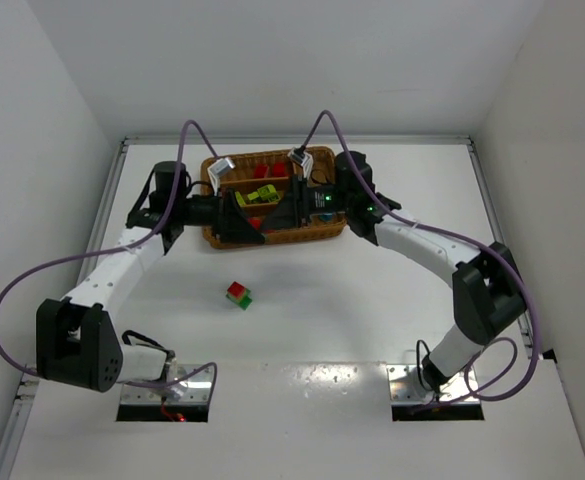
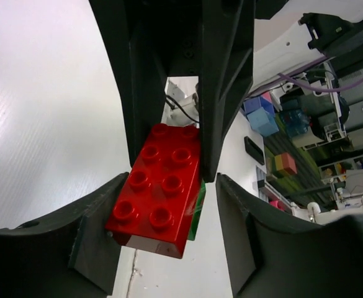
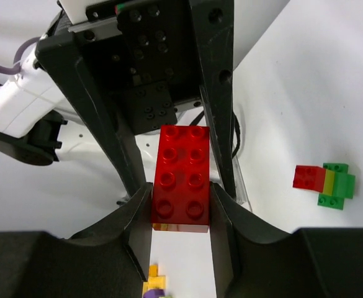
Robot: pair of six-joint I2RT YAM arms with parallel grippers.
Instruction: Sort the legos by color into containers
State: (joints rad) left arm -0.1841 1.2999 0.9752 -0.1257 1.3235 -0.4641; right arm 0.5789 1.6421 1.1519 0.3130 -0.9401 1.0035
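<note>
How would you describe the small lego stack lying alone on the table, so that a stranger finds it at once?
Find the brown wicker tray at the far side of the white table. On the near side of the tray lies one small lego stack, red and green. It alone rests on the bare table.

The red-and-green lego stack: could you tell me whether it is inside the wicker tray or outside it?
Outside. The lego stack lies on the white table, apart from the wicker tray, on its near side.
</note>
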